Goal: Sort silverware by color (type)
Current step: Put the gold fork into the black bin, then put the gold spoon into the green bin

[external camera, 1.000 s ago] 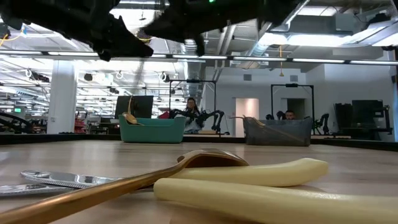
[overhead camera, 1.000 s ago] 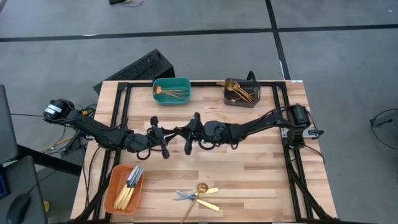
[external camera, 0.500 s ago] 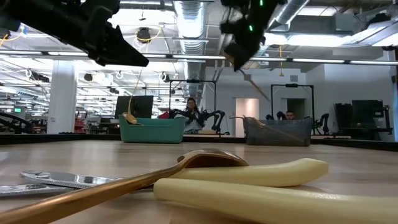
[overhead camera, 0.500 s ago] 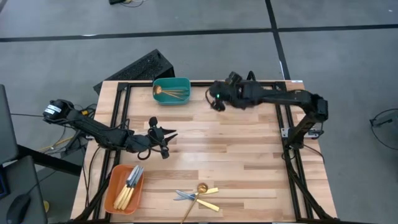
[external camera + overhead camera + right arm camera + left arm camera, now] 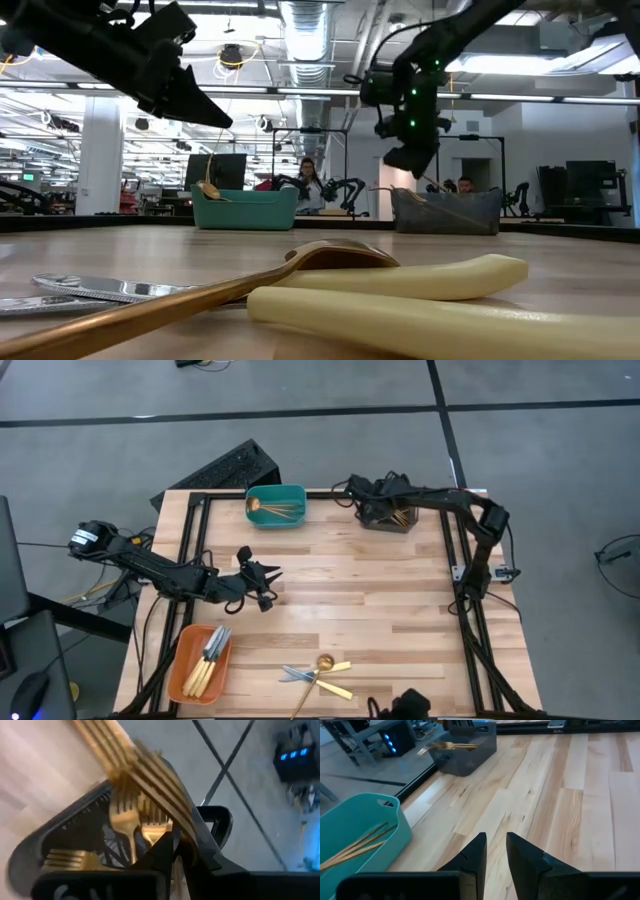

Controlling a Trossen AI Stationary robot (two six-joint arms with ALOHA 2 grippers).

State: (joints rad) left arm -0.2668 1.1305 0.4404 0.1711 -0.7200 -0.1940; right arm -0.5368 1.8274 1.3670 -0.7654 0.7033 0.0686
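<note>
Bench (image 5: 400, 610): light wood slats in a dark frame; carries three bins and a loose heap of silverware.

Right gripper (image 5: 352, 488): hangs over the near-left corner of the grey bin (image 5: 388, 512) at the far right of the bench. In the wrist view its fingers are opening to let go of a gold fork (image 5: 150, 780), whose tines point down toward the forks already lying in the bin.

Left gripper (image 5: 268, 582): waits above bare bench at mid-left, fingers slightly spread, holding nothing.

Teal bin (image 5: 276, 506): far edge, left of the grey bin; holds thin gold pieces, one with a round bowl.

Orange bin (image 5: 200, 663): near left corner; holds knives with silver blades and pale handles.

Unsorted heap (image 5: 318, 674): near edge, middle; a gold spoon (image 5: 330, 255) crossed over knives with pale handles (image 5: 420, 280) and silver blades (image 5: 110, 288). Well apart from both grippers.

Stage, judged: the fork is about to be dropped in the grey bin; the heap is still to be sorted.

Risk, release: the gripper sits near the bin's corner rather than its middle, so the fork could strike the rim and tip out onto the bench or off the far edge.

Risk, heap: the remaining pieces overlap, so a pinch on one is likely to drag or lift its neighbour, and the flat blades offer little to grip.
</note>
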